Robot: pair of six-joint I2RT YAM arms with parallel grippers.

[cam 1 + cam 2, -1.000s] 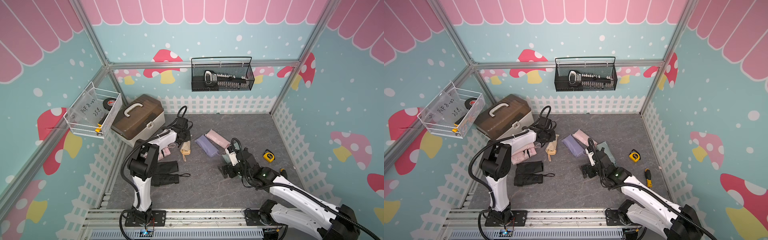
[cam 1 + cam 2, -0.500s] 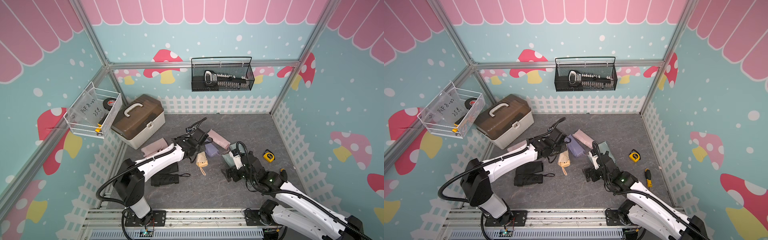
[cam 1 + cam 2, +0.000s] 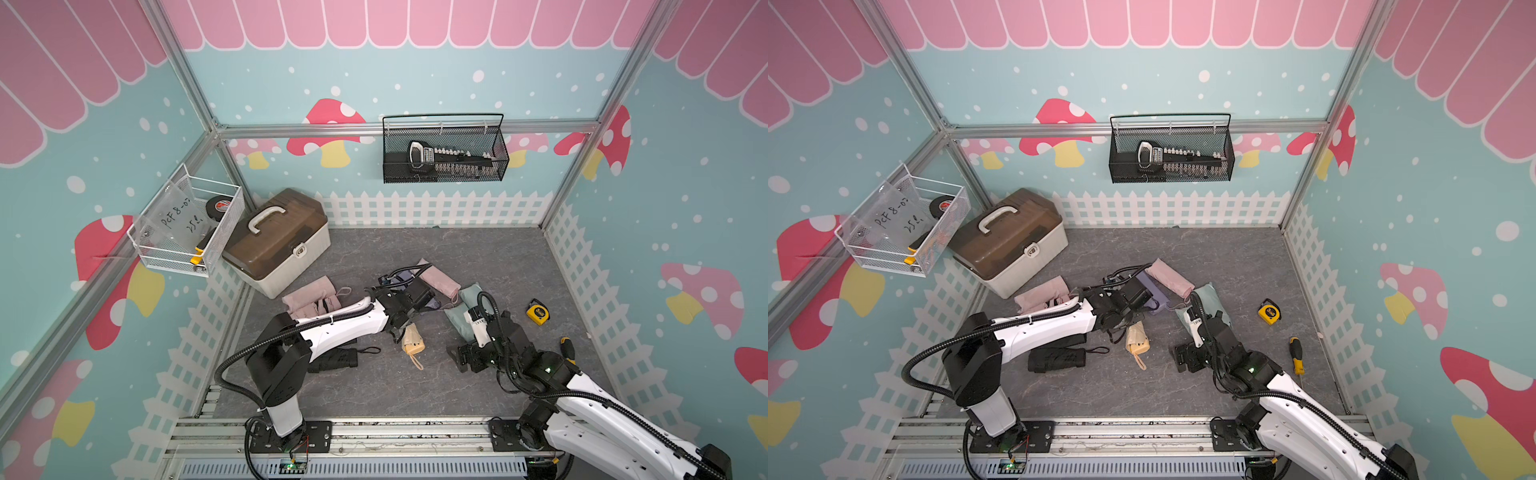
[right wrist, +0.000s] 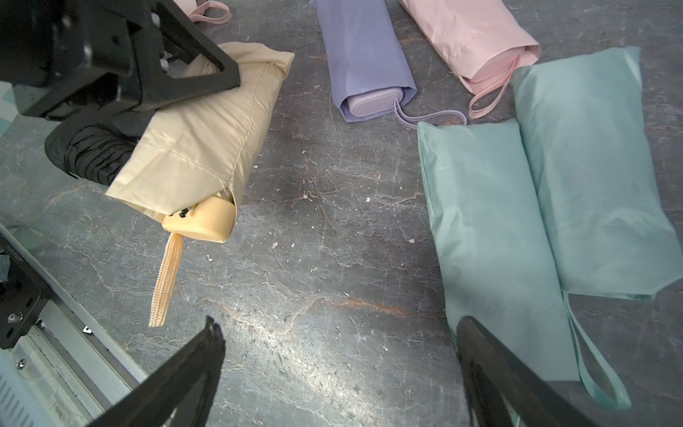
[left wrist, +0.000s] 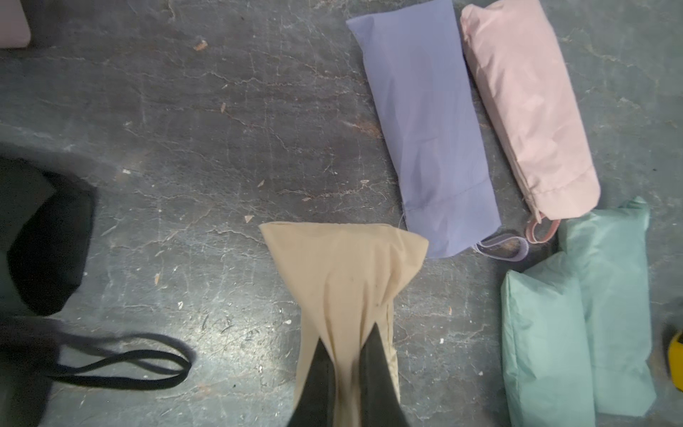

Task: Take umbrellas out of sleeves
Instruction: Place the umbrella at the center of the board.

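Underneath, grey marbled mat point(image 3: 478, 257) w/ mushroom-print walls point(image 3: 415, 83).

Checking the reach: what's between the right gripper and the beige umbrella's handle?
Bare floor, with the beige strap dangling at its edge, in the right wrist view.

The beige sleeve point(image 4: 199, 125) hangs tilted, its closed end pinched by the left gripper point(image 5: 347, 332), with the beige umbrella point(image 4: 201, 222) handle and strap poking out below. Just beside it lie a lilac sleeve point(image 5: 425, 129), a pink sleeve point(image 5: 525, 111) and two mint sleeves point(image 5: 543, 340) — all filled. On its other side lies a bare, pleated black umbrella point(image 3: 1057, 359).
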